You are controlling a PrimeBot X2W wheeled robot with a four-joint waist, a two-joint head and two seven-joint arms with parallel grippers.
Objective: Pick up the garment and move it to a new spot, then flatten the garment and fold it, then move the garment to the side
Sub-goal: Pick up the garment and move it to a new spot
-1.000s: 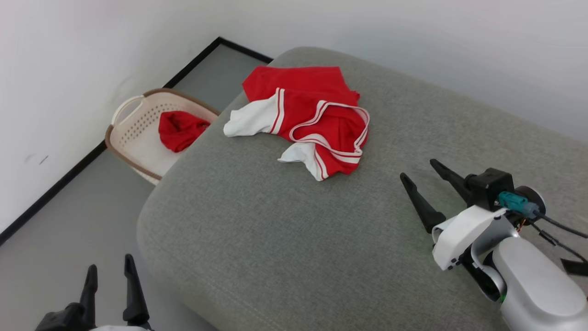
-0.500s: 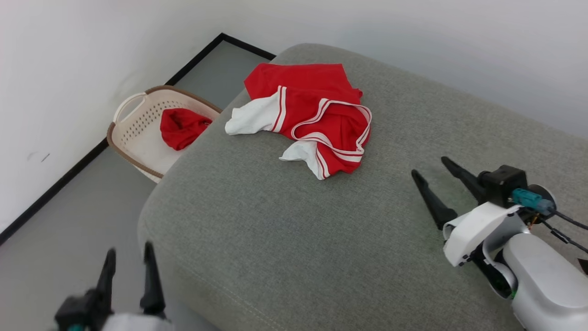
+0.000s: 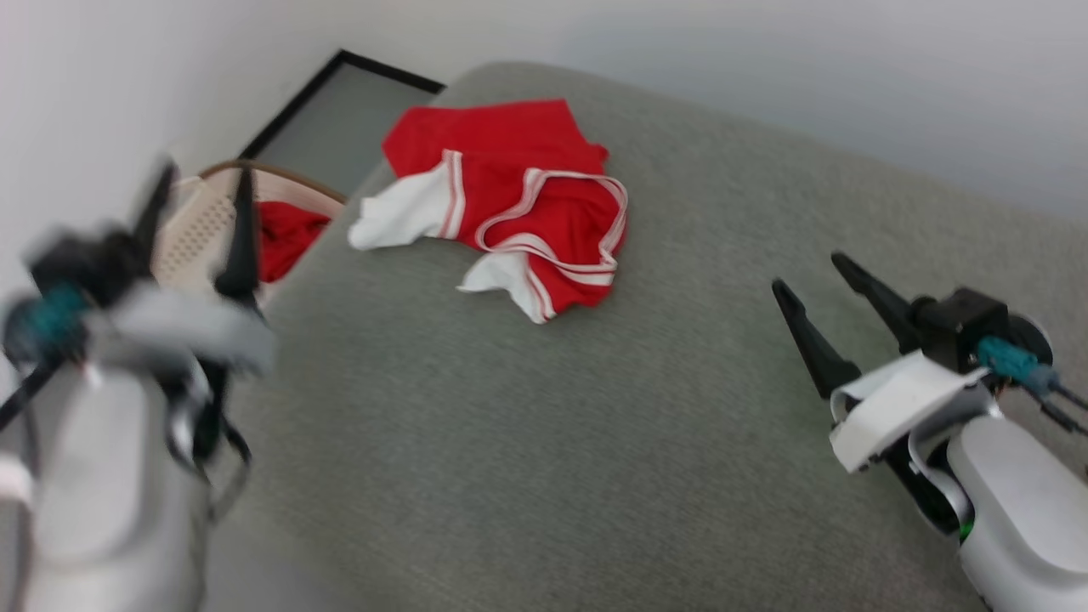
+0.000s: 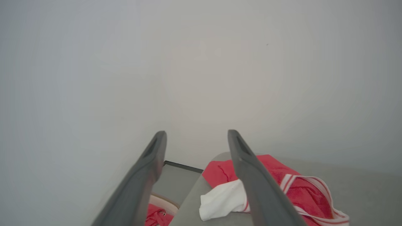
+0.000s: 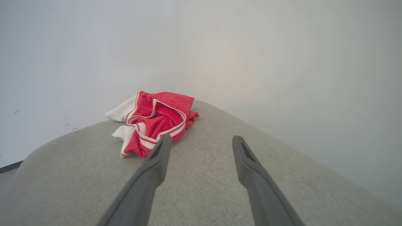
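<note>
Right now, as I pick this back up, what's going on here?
The garment lies crumpled and unheld near the far corner of the grey cushion. Both grippers are open and empty. The left gripper is up at the left, blurred, near the basket that holds a red cloth. The right gripper hovers over the cushion, right of the garment. The pickup has not begun.

The left gripper (image 3: pixel 204 180) is blurred, its two fingers spread wide. The right gripper (image 3: pixel 807 272) has its fingers apart too, holding nothing.
</note>
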